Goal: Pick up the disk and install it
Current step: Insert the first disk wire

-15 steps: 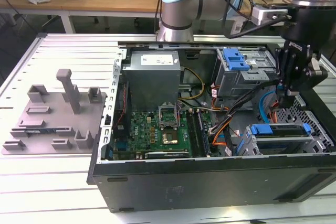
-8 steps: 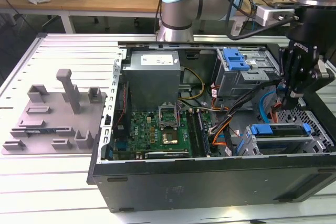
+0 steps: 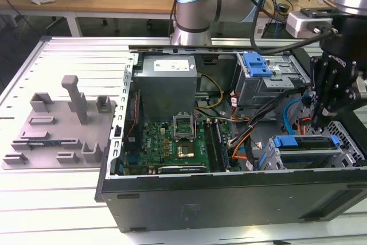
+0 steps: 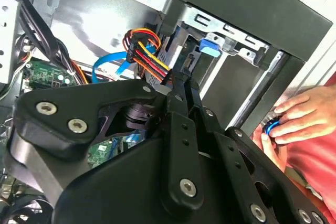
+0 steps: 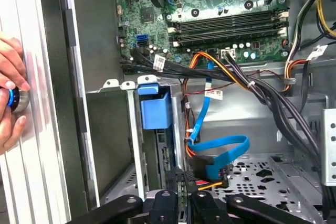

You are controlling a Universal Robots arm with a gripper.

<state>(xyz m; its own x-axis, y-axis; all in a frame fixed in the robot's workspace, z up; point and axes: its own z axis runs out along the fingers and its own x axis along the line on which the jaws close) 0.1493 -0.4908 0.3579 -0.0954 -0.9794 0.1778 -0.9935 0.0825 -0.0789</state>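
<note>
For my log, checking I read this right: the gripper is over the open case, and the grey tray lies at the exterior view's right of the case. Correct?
One thing is off. The grey tray lies at the exterior view's left of the case, not its right; the exterior view shows this. The gripper is over the open case, as you said.

Tray [image 3: 54,135] lies beside the case [image 3: 229,202]; gripper [image 3: 315,120] hangs over the case.
</note>
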